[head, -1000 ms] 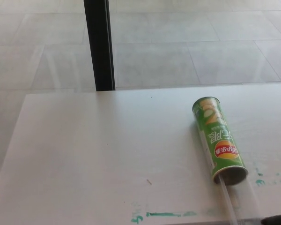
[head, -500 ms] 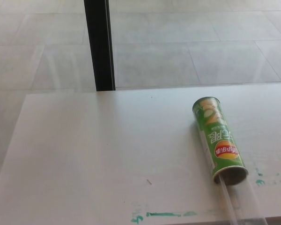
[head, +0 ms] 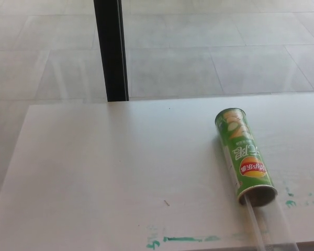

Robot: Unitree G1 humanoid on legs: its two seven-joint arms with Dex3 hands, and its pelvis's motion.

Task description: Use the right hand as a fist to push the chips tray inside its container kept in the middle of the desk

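1. The green chips container lies on its side on the white counter, right of centre, its open mouth turned toward the near edge.

2. The clear chips tray sticks out of that mouth toward the robot and runs off the bottom of the picture.

3. Neither robot hand is in view, so I cannot tell whether the right one is already curled shut or its fingers are apart.

4. The step in hand looks like the approach: the right fist needs to come in from the lower right and meet the tray's near end squarely.

5. To do it well, push along the container's long axis, which slants up and to the left. An off-axis shove will likely roll or pivot the tube instead of seating the tray.

6. Push slowly; nothing braces the far end, so the whole tube may slide away.

7. Hard to make out: the tray is transparent, its edges faint, and its near end is cut off. How much is already inside is hidden.
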